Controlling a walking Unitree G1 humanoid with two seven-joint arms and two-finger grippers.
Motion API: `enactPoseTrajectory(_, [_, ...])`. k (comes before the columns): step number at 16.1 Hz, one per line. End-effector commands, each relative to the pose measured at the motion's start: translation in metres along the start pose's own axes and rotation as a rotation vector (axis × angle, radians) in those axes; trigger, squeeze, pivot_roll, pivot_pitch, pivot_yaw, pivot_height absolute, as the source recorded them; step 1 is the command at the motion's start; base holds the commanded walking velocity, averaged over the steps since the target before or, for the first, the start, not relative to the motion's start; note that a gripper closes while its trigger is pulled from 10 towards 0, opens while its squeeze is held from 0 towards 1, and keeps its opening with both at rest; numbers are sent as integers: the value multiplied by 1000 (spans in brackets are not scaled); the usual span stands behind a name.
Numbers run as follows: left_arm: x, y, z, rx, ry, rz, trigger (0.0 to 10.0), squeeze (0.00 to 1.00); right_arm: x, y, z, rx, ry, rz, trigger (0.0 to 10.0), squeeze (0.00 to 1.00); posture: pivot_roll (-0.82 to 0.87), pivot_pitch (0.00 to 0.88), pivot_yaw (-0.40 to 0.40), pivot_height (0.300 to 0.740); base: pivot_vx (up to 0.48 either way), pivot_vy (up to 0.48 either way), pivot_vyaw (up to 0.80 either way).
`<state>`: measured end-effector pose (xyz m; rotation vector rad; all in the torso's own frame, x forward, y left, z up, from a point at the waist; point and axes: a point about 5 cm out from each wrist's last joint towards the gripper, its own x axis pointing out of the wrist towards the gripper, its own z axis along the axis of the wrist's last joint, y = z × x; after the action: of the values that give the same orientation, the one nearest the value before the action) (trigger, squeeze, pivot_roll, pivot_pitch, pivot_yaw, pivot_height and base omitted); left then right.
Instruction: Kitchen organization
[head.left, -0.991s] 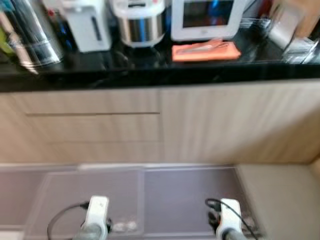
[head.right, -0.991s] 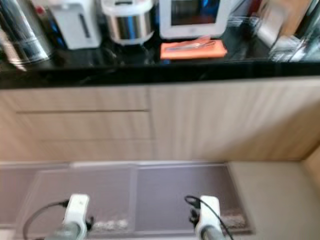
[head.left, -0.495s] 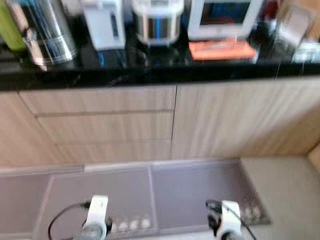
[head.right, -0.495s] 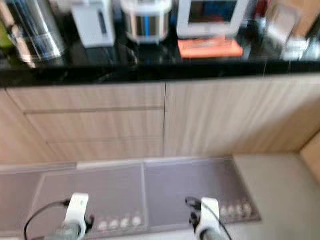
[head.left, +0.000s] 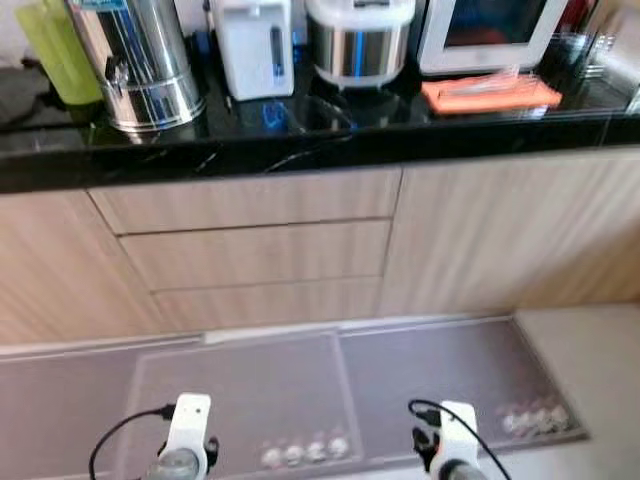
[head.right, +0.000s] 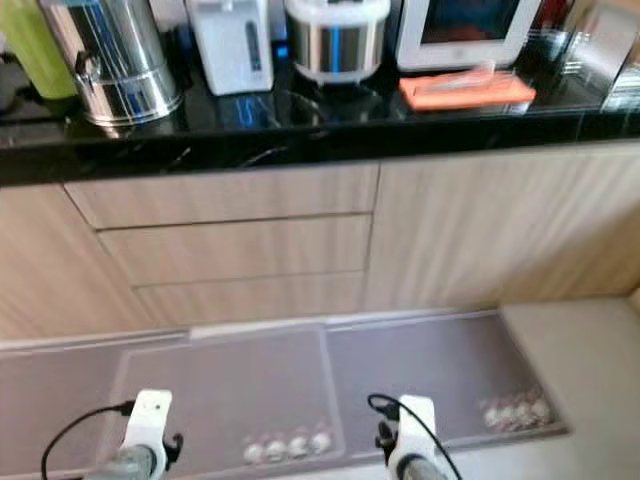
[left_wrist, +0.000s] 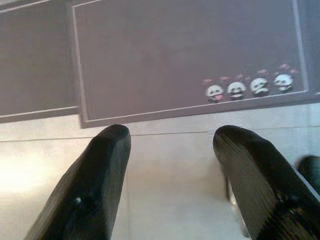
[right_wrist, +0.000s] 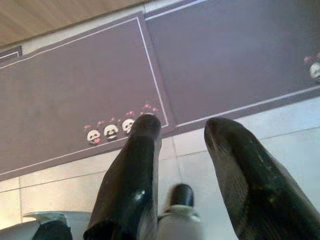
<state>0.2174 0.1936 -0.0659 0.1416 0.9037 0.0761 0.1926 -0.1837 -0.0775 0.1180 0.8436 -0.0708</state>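
A: What stands in front of the robot?

B: A black counter (head.left: 300, 150) runs across the top of the head views, over pale wooden drawers (head.left: 250, 250) and a wooden cabinet door (head.left: 500, 230). On the counter, from the robot's left, there is a green container (head.left: 55, 50), then a steel urn with a small tap (head.left: 140, 65), a white water boiler (head.left: 255, 45), a steel rice cooker (head.left: 360, 40) and a white appliance with a dark screen (head.left: 490, 30). An orange cloth (head.left: 490, 93) lies just before this appliance, and something thin and pale lies on it, but it is too blurred to name.

A: And on the floor?

B: Grey-purple mats (head.left: 240, 390) lie side by side along the foot of the cabinets. Each one has a row of small panda faces (left_wrist: 247, 87) near its edge. Beyond the mats the floor is pale tile (left_wrist: 170, 165).

A: Where are the grippers?

B: Both arms hang low. The left gripper (left_wrist: 170, 145) points down at the tile beside the edge of a mat, its two black fingers (left_wrist: 95, 185) spread apart with nothing between them. The right gripper (right_wrist: 182, 135) hangs the same way, over the border of a mat and the tile, also spread wide and holding nothing.

A: So the things for organizing are where?

B: All up on the counter, well apart from both grippers.
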Motion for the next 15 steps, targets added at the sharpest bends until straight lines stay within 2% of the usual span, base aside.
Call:
enactPoseTrajectory(1, [0, -3, 0, 16, 8, -11, 10000, 0, -1, -1, -4, -2, 15, -5, 10000, 0, -6, 0, 15, 740, 0, 401, 0])
enactPoseTrajectory(3, [0, -2, -1, 16, 9, -10, 10000, 0, -1, 0, -3, -27, 12, 1, 10000, 0, -2, 0, 14, 740, 0, 401, 225])
enactPoseTrajectory(6, [0, -2, -1, 19, 11, -9, 10000, 0, -1, 0, -2, -11, 2, -4, 10000, 0, -1, 0, 19, 740, 0, 399, 717])
enactPoseTrajectory(12, [0, 0, 0, 18, 5, -2, 10000, 0, -1, 1, -4, 2, 11, 2, 10000, 0, 5, 0, 21, 740, 0, 380, 0])
enactPoseTrajectory(15, [0, 1, 3, 26, -5, 1, 10000, 0, -1, 2, -6, 3, 16, 5, 10000, 0, 8, 0, 14, 740, 0, 0, 0])
